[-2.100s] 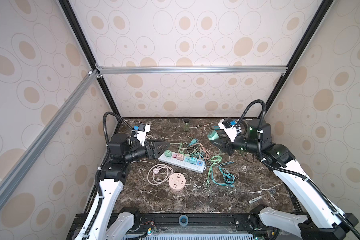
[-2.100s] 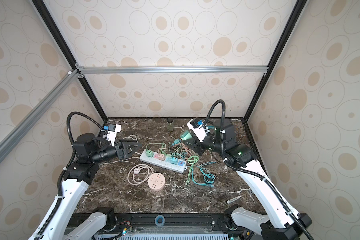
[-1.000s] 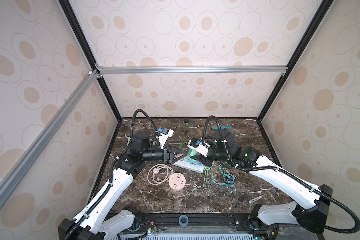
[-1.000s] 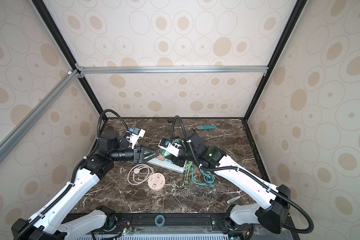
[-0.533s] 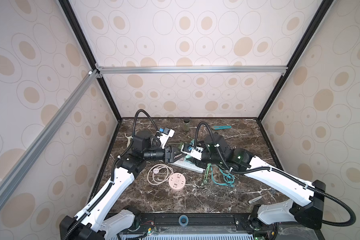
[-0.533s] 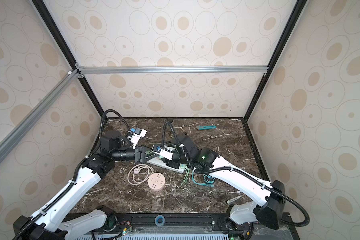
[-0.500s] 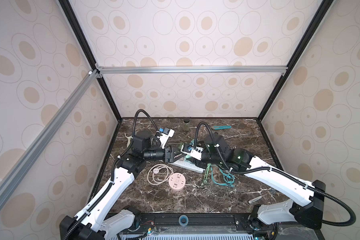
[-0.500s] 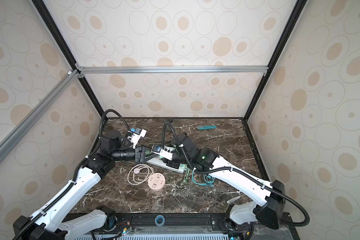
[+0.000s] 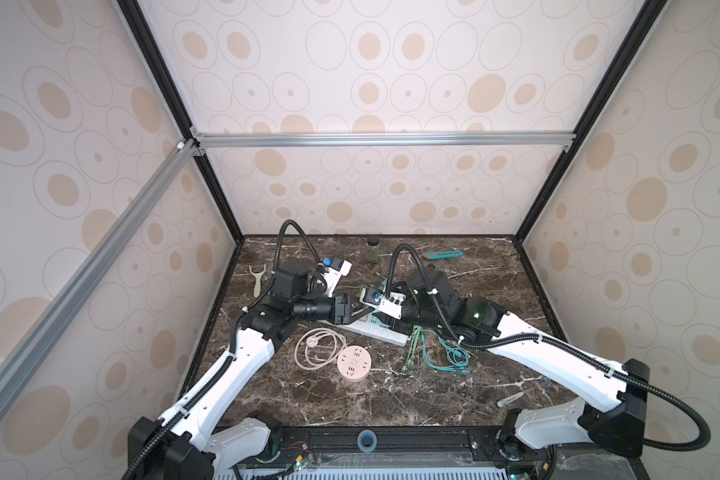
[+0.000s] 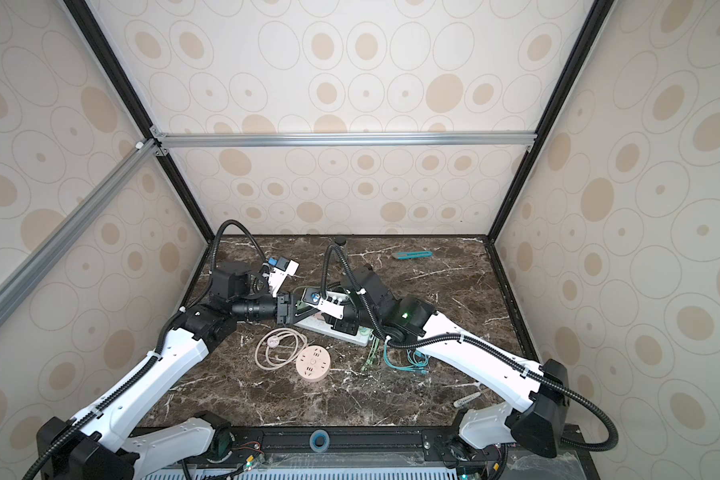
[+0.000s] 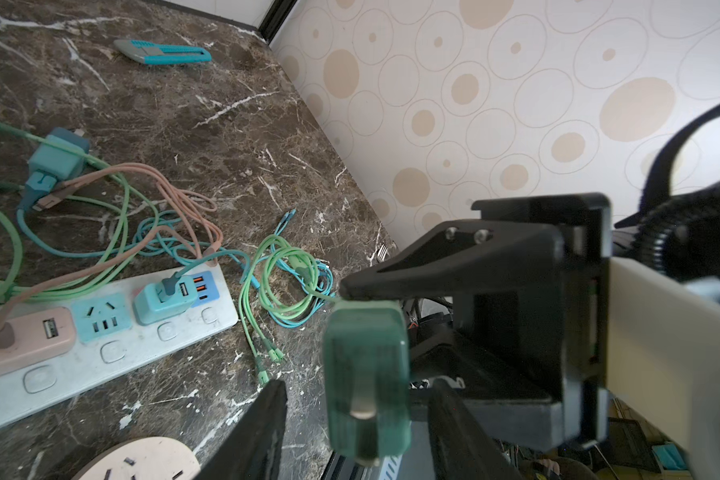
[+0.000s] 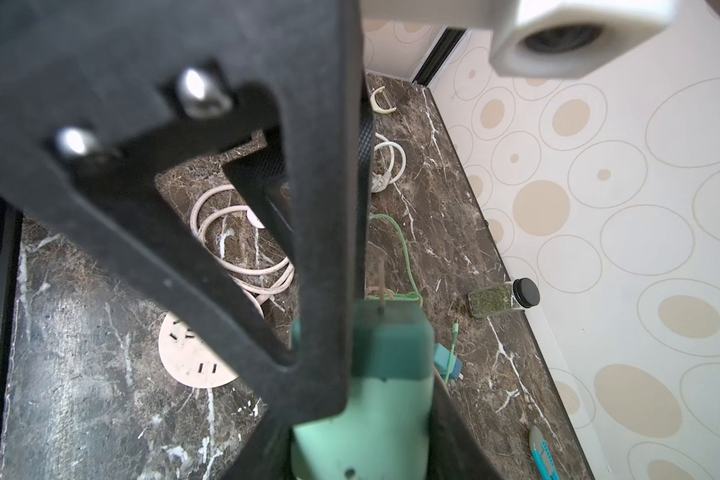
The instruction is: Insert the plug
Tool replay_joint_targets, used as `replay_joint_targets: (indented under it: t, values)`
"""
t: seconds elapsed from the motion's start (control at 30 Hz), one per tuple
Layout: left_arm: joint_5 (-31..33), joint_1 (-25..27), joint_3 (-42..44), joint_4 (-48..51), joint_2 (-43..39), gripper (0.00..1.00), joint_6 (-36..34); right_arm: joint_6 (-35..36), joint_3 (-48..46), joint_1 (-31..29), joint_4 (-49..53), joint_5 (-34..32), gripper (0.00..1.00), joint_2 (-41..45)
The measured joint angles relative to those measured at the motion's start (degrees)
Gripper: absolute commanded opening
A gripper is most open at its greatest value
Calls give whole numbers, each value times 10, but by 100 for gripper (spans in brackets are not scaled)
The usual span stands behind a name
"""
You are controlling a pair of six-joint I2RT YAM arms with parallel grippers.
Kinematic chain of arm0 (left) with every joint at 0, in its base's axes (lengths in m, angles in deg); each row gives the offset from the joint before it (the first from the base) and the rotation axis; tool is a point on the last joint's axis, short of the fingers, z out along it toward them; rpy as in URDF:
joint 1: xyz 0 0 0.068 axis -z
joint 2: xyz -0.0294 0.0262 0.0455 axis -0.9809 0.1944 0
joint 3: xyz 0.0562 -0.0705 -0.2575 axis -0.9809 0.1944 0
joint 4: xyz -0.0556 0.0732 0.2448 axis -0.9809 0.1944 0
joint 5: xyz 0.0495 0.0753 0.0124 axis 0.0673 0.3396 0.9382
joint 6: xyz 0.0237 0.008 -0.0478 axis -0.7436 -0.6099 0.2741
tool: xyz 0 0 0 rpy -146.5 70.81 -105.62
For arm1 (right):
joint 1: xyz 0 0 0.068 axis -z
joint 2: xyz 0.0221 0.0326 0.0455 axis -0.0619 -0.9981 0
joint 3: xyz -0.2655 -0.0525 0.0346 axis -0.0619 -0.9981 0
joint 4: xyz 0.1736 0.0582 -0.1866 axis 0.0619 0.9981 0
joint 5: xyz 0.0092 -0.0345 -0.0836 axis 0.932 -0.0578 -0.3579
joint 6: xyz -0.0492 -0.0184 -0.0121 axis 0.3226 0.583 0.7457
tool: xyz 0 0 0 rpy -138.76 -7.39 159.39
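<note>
Arms meet level above the power strip [image 11: 59, 386] — right gripper [image 12: 362, 374] clamps the plug [image 11: 364, 374], lying horizontal, prongs toward the left gripper [image 9: 360, 311], whose grip is unclear.

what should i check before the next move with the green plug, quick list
1. Right claw gripping the light green plastic plug: ok.
2. Left claw closed on the plug: not ok, a gap shows beside one finger.
3. Free socket: ok, the blue socket on the white power strip is empty.
4. Metal prongs facing the strip: not ok, they point at the left wrist camera.
5. Thin green cable free to follow: cannot tell.
</note>
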Motion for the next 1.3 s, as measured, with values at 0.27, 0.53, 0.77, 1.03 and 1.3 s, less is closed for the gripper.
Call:
replay_joint_targets:
  t: [0.27,0.53,0.77,1.03,1.3]
  values:
    - [2,1,-10,4,3,40,-3,0,0,0,-9,-1,19,0]
    - [-1,2,-12,3,2,14,5,-1,-7,0,-21,-3,23,-2]
    - [10,1,-10,-6,-6,3,14,-23,-13,3,-43,1,39,-2]
    - [49,1,-3,-41,-16,0,23,-113,-41,42,-66,57,66,28]
    - [112,1,6,-111,-37,0,40,-306,-108,140,-152,145,71,129]
